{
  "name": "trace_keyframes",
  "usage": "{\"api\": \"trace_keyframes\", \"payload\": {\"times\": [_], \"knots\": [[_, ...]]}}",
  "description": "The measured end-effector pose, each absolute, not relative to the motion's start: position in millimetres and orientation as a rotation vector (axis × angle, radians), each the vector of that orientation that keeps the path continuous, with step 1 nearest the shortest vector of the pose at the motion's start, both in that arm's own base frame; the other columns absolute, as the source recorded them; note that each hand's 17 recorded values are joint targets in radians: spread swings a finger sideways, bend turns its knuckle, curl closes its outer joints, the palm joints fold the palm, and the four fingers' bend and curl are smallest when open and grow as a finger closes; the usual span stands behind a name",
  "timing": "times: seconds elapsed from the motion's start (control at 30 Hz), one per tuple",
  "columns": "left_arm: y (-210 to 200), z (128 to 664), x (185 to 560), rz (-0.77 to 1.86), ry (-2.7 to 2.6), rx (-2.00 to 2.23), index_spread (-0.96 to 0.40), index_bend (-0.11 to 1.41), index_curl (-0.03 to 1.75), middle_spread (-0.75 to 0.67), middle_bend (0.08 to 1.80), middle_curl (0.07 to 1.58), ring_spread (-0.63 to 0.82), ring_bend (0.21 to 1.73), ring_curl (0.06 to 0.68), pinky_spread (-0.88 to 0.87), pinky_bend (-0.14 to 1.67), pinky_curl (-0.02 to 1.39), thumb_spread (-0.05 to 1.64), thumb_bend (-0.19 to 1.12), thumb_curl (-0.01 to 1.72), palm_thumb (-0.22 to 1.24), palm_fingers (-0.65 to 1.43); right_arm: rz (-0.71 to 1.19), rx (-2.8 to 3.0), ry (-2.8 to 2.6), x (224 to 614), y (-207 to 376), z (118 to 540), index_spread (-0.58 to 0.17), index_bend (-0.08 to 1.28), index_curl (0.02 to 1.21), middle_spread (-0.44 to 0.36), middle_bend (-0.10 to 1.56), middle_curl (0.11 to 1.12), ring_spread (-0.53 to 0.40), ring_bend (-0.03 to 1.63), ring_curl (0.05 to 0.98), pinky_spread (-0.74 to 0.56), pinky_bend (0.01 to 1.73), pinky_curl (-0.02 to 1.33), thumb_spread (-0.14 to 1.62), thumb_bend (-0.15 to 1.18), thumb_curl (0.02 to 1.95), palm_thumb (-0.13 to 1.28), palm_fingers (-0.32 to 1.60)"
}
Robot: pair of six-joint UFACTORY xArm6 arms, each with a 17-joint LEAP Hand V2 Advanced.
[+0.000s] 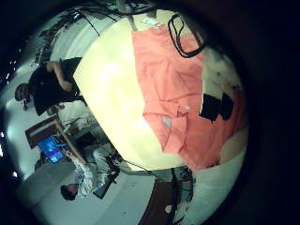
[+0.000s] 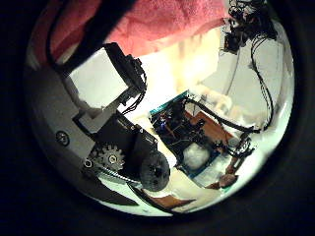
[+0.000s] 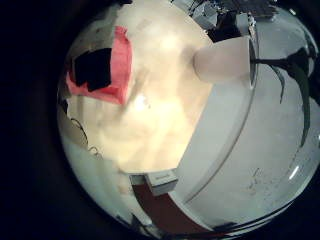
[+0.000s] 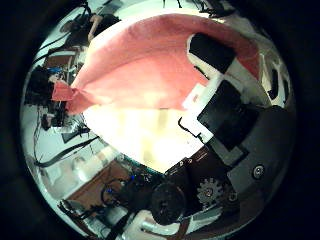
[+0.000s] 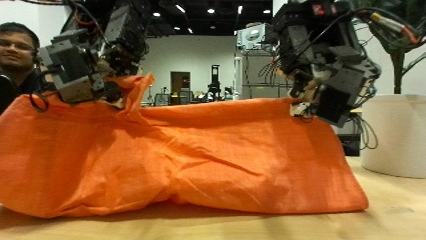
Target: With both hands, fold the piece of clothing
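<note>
— What are you doing now?

— I hold up the shirt [image 5: 187,155]. My left hand [image 5: 87,62] pinches its top edge partway along. My right hand [image 5: 330,88] pinches the top edge at the right corner. The fingers of both are curled on the cloth.

— Where is the shirt?

— It hangs between my hands like a curtain. Its bottom edge rests on the table [image 5: 386,215].

— Which way does it go?

— Its long way runs left to right, from past my left hand to my right. The top edge is up and sags a bit in the middle.

— What step is this?

— I think it is the fold itself, still early.

— What comes next?

— I think both hands must move together and lay the top edge down over the bottom part. If one hand goes faster, the fold will be crooked.
</note>
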State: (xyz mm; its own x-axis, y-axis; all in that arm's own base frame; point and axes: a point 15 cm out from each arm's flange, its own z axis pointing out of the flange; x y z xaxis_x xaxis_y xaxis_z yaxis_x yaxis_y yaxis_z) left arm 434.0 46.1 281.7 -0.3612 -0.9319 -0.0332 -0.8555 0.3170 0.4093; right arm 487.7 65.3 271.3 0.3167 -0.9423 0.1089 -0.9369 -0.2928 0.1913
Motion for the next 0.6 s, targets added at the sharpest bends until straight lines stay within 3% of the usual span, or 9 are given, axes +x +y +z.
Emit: {"api": "trace_keyframes", "payload": {"times": [0.1,0.2,0.37,0.43,0.47,0.53,0.6], "knots": [[51.0,258.4,458.8,-0.506,-2.382,1.678,-0.62,0.18,1.46,-0.62,0.86,1.12,-0.45,1.37,0.582,-0.65,1.15,0.71,0.98,-0.03,0.55,0.74,0.92,-0.042,2.355,-1.733,517.5,74.4,253.2,-0.272,1.05,0.9,-0.16,1.27,0.85,-0.25,1.3,0.812,-0.26,1.15,0.98,1.22,-0.02,0.72,1.11,1.0],[58.3,235.5,481.6,-0.465,-2.389,1.737,-0.61,0.16,1.44,-0.62,0.87,1.11,-0.45,1.36,0.587,-0.65,1.11,0.72,0.98,-0.04,0.53,0.68,0.81,-0.05,2.337,-1.748,541.5,81.0,227.0,-0.283,1.03,0.9,-0.165,1.26,0.86,-0.259,1.31,0.821,-0.27,1.14,1.0,1.31,-0.03,0.66,0.96,0.93],[70.2,209.5,508.4,-0.456,-2.329,1.841,-0.58,0.16,1.4,-0.62,0.88,1.09,-0.45,1.35,0.577,-0.66,1.09,0.73,0.99,-0.03,0.52,0.65,0.76,0.13,2.435,-1.846,597.3,96.0,209.9,-0.295,1.0,0.9,-0.167,1.25,0.86,-0.265,1.31,0.819,-0.29,1.14,1.01,1.41,-0.01,0.56,0.89,0.91],[69.9,206.0,514.4,-0.439,-2.31,1.867,-0.56,0.11,1.35,-0.61,0.84,1.07,-0.45,1.33,0.579,-0.66,1.1,0.74,0.99,-0.04,0.5,0.61,0.6,0.173,2.459,-1.868,612.0,100.1,200.1,-0.304,0.94,0.89,-0.163,1.22,0.85,-0.265,1.31,0.81,-0.3,1.13,1.0,1.45,-0.01,0.53,0.87,0.88],[68.3,205.4,520.0,-0.407,-2.296,1.895,-0.54,0.08,1.31,-0.58,0.76,1.05,-0.44,1.29,0.578,-0.65,1.09,0.75,0.99,-0.05,0.49,0.59,0.4,0.193,2.466,-1.884,619.6,100.5,194.8,-0.305,0.91,0.88,-0.16,1.2,0.84,-0.267,1.31,0.803,-0.31,1.13,0.99,1.47,-0.01,0.51,0.85,0.87],[67.4,204.3,528.4,-0.356,-2.288,1.926,-0.48,0.09,1.23,-0.53,0.69,1.01,-0.4,1.22,0.568,-0.61,1.04,0.75,1.01,-0.04,0.48,0.55,0.18,0.219,2.478,-1.902,627.9,100.8,191.9,-0.312,0.81,0.86,-0.156,1.13,0.81,-0.266,1.31,0.786,-0.35,1.13,0.97,1.5,-0.01,0.47,0.83,0.82],[68.0,206.0,542.0,-0.255,-2.269,1.989,-0.39,0.13,1.15,-0.45,0.6,0.96,-0.32,1.13,0.525,-0.54,0.96,0.72,1.02,-0.04,0.46,0.53,0.02,0.275,2.51,-1.927,641.4,103.4,195.0,-0.312,0.61,0.82,-0.158,1.06,0.79,-0.274,1.33,0.765,-0.39,1.16,0.94,1.54,-0.01,0.43,0.79,0.71]]}}
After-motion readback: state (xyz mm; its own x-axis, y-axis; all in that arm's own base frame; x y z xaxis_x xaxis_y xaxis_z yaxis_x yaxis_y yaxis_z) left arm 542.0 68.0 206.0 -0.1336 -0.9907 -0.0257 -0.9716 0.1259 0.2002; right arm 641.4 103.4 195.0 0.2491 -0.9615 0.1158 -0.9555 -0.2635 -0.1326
